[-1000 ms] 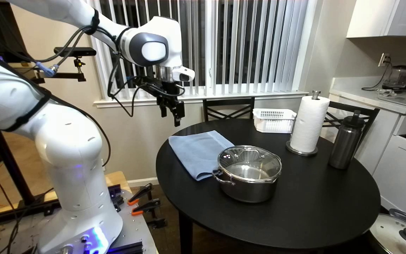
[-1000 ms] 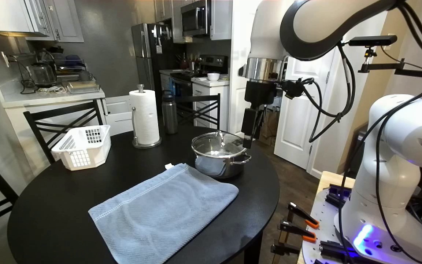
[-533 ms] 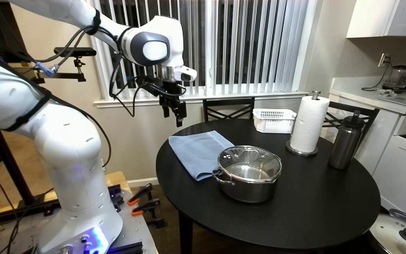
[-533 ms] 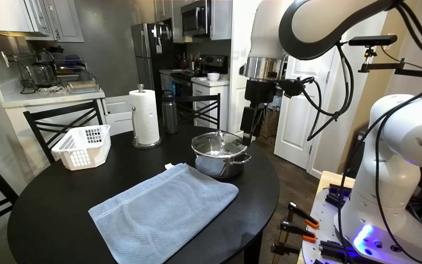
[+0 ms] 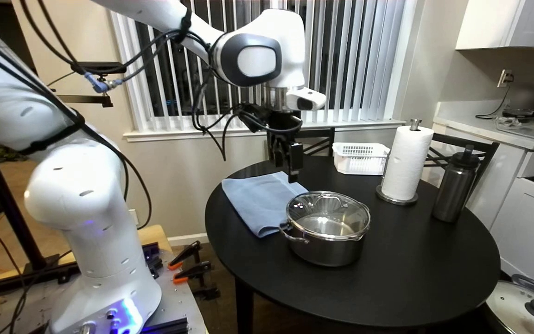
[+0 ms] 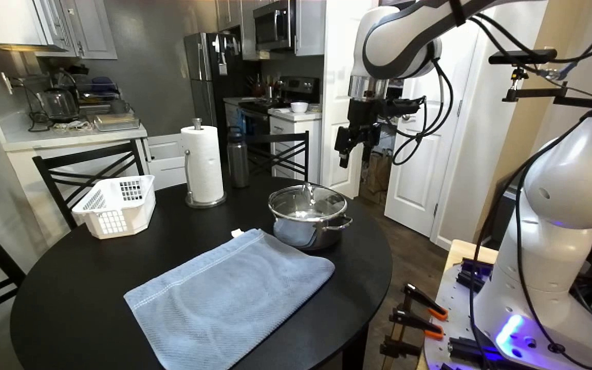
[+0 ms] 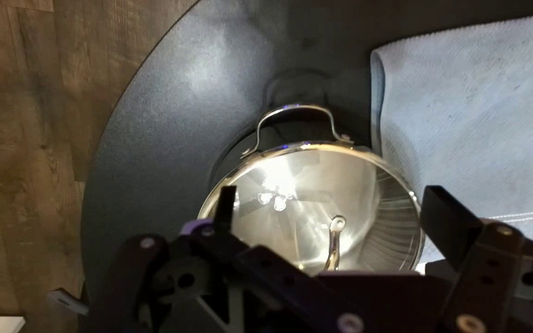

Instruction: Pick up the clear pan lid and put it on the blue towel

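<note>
Black and round, our table (image 6: pixel 70 293) carries the blue towel (image 6: pixel 229 298) and the steel pot (image 5: pixel 327 250) near its robot-side edge, the clear pan lid (image 5: pixel 329 215) capping the pot. Our gripper (image 7: pixel 330 198) hangs spread wide and empty; we should reach inward from that edge, then lower to straddle the lid handle (image 7: pixel 334 245). Only the wrist view frames it between the fingers (image 7: pixel 447 224); both exterior views show our clearance.

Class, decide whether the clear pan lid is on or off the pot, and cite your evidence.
On. In both exterior views, the clear pan lid covers the pot, its raised handle standing over the middle.
</note>
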Tool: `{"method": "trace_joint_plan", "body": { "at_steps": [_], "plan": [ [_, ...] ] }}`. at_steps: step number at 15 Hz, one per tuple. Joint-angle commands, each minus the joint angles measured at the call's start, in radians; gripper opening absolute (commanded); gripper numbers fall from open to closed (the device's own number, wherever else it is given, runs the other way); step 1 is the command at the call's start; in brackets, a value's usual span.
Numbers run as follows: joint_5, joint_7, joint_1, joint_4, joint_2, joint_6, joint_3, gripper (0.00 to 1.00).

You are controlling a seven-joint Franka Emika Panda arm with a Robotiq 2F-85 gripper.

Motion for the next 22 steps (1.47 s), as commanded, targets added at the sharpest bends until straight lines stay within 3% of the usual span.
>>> {"method": "trace_joint_plan", "body": {
  "at_steps": [1, 11, 16, 22],
  "plan": [
    [0.016, 0.052, 0.022, 0.155, 0.235, 0.052, 0.000, 1.00],
    [0.071, 0.198, 0.060, 0.391, 0.555, 0.038, -0.016, 1.00],
    [0.123, 0.228, 0.066, 0.427, 0.612, 0.067, -0.021, 1.00],
    [0.064, 0.408, 0.079, 0.452, 0.650, 0.060, -0.049, 1.00]
  ]
}}
